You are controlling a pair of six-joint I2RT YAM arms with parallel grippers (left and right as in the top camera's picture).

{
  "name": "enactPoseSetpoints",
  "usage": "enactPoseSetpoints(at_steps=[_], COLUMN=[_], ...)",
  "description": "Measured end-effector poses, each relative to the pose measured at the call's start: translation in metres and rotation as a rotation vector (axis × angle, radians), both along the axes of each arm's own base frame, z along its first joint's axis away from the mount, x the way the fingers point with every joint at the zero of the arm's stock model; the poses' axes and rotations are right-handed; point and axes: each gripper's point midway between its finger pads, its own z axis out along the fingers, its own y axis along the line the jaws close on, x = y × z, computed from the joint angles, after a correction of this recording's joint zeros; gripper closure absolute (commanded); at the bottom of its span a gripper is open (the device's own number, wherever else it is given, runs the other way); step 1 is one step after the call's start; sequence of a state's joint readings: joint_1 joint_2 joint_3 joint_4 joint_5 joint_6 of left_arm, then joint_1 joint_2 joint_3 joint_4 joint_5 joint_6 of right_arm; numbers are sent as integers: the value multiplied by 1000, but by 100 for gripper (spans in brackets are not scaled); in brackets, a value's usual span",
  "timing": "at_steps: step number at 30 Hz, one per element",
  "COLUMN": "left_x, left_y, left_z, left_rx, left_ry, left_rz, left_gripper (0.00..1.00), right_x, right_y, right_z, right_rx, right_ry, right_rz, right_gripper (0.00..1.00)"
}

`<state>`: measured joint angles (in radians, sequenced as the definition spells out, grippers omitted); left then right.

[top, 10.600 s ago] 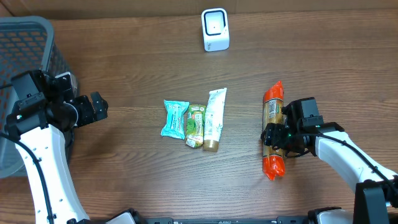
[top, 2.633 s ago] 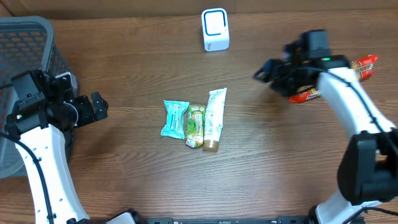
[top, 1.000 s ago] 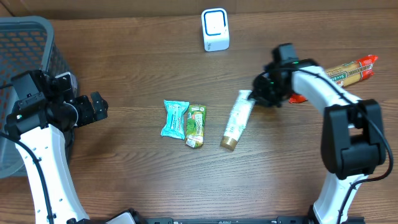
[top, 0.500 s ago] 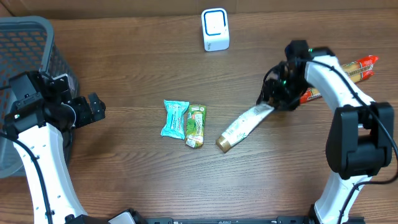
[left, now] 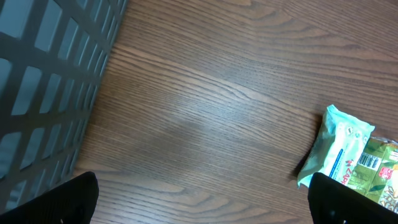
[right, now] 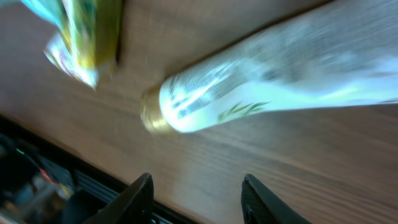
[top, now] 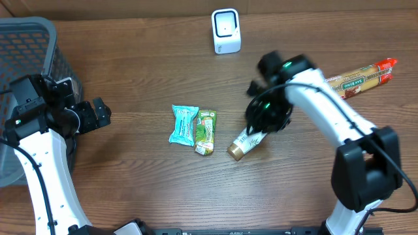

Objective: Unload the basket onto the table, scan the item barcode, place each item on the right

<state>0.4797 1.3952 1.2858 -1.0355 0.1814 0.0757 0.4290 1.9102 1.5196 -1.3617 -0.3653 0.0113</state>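
The white tube (top: 245, 143) with a gold cap (top: 235, 151) lies slanted on the table right of centre, its upper end hidden under my right arm. My right gripper (top: 264, 115) hovers over that end. In the right wrist view the tube (right: 280, 81) lies blurred across the picture beyond the fingertips, and the gripper (right: 199, 200) is open with nothing between its fingers. The white scanner (top: 226, 31) stands at the back centre. My left gripper (top: 98, 112) is open at the far left, wide apart over bare wood (left: 202, 208).
A teal packet (top: 183, 124) and a green packet (top: 206, 131) lie side by side at centre, also seen as the teal packet (left: 339, 149) from the left wrist. A long orange-ended pack (top: 361, 75) lies at the back right. A dark mesh basket (top: 26, 39) fills the left corner.
My right gripper has let go of the tube's tail end and swung left and nearer, over the tube. The tube has settled on the table, cap still near the green packet. The left arm is still.
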Motion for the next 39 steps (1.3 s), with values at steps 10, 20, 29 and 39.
enactPoseSetpoints(at_steps=[10, 20, 29, 39], left_x=[0, 0, 0, 0], left_y=[0, 0, 0, 0], left_z=[0, 0, 0, 0], left_rx=[0, 1, 0, 2], left_ry=[0, 0, 1, 1], left_rz=[0, 1, 0, 1], left_gripper=[0, 1, 0, 1], right_x=[-44, -43, 23, 103], right_y=[9, 17, 33, 1], right_z=[-33, -73, -76, -64], right_rx=[-112, -183, -163, -125], right_ry=[30, -120, -393, -555], right_rz=[156, 261, 175, -113], right_gripper=[58, 57, 47, 45])
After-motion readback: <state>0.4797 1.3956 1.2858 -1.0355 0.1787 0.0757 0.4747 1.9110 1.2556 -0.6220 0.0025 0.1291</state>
